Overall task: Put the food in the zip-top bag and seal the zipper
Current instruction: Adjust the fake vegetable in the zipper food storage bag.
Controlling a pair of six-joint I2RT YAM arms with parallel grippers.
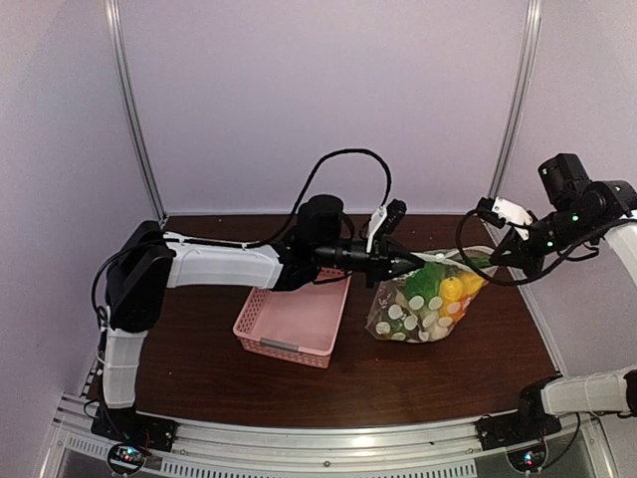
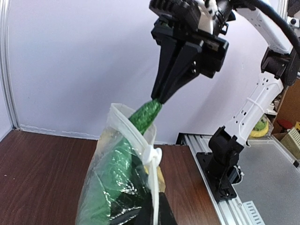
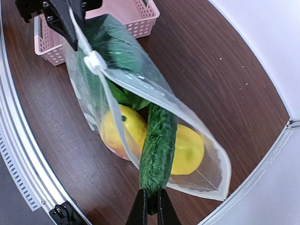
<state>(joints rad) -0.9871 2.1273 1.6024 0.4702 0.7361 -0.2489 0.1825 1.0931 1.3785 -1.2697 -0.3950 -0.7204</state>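
Fingers of the right gripper are pinched hard on the tip of the long green cucumber, down at the bottom edge of the right wrist view. That knobbly, dark green cucumber runs up the middle of the frame and into the open mouth of the zip-top bag. Over at the upper left of that same view, the left gripper has its black fingers pressed together on the bag's mouth edge, holding it up. The bag is clear, floppy plastic, and its only print is white oval dots. It sits right of centre in the top view, on the dark wood-grain table. The zipper shows as a thin milky strip with a small white slider on it, close to the left gripper. From the slider on, the two lips part, and the cucumber lies between them. Inside, two smooth yellow lemons flank the cucumber. A crinkly green leafy vegetable fills the bag's upper part, and an orange piece glows at its right side in the top view. Just left of the bag stands the pink lattice basket, a rectangular plastic one, its far edge covered by the left arm reaching across. A ribbed metal rail lines the bottom of the top view.
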